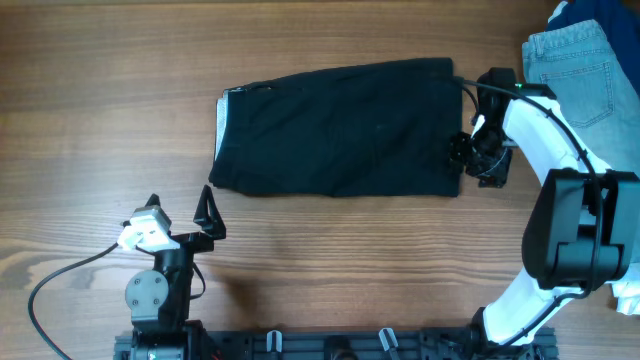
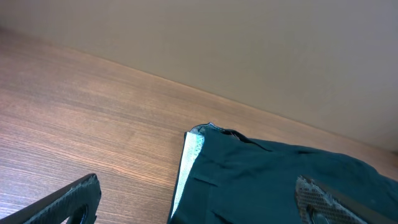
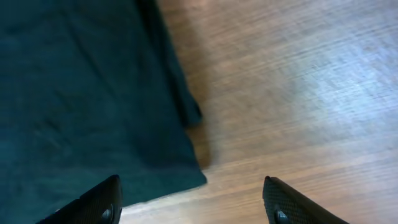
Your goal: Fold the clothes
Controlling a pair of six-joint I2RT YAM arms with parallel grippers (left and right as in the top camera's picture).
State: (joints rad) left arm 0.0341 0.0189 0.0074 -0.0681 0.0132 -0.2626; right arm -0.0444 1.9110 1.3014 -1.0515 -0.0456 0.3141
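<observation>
The black shorts (image 1: 340,130) lie flat across the table's middle, with a thin white edge strip (image 1: 222,120) at their left end. They also show in the left wrist view (image 2: 273,180) and the right wrist view (image 3: 74,93). My right gripper (image 1: 478,160) is open and empty, just above the shorts' right end near a corner (image 3: 193,177). My left gripper (image 1: 208,215) is open and empty, near the table's front, just below the shorts' left end. Light-blue denim shorts (image 1: 580,70) lie at the far right.
A dark blue garment (image 1: 590,12) lies behind the denim shorts at the top right corner. The left arm's base (image 1: 155,290) and its cable (image 1: 60,275) sit at the front left. The right arm (image 1: 570,230) stands at the right.
</observation>
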